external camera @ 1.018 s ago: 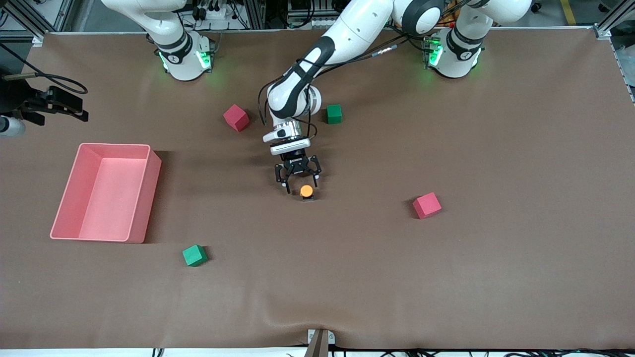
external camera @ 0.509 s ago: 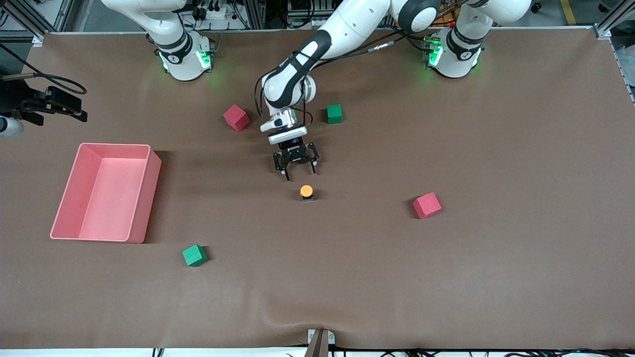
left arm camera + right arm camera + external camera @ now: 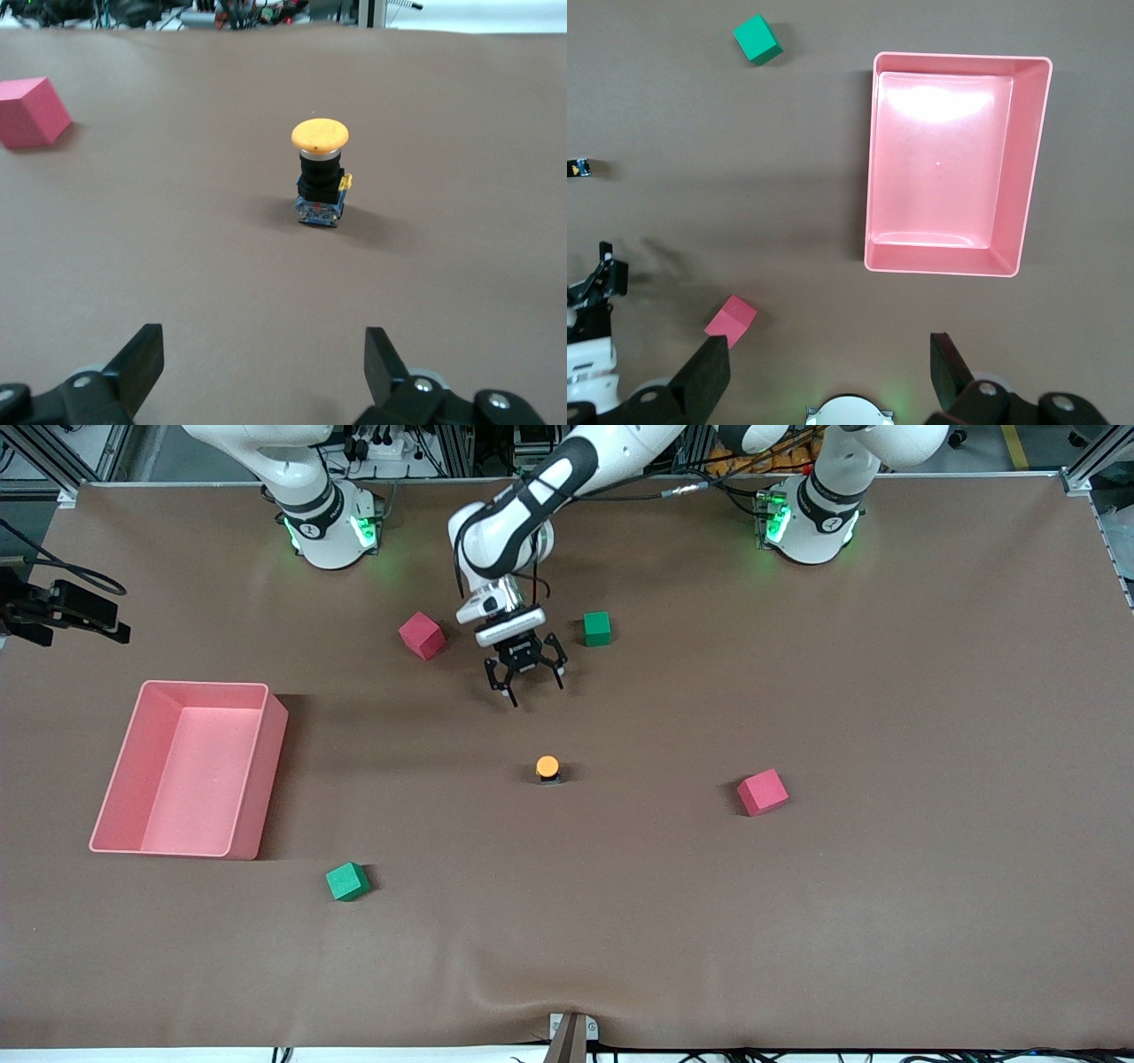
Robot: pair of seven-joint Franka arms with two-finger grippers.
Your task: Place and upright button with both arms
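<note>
The button stands upright on the brown table near its middle, orange cap up on a black body. It also shows in the left wrist view, standing free. My left gripper is open and empty. It hangs over the table between the button and the two cubes near the bases, well clear of the button; its fingers are spread wide. My right gripper is open and empty, high over the table by the right arm's base. It shows at the edge of the front view.
A pink bin stands toward the right arm's end. A red cube and a green cube lie near the bases. Another red cube lies toward the left arm's end. A green cube lies nearer the front camera.
My left gripper has drawn back from the button toward the bases, staying open. The button stays upright in place. My right gripper has shifted slightly toward the view's edge.
</note>
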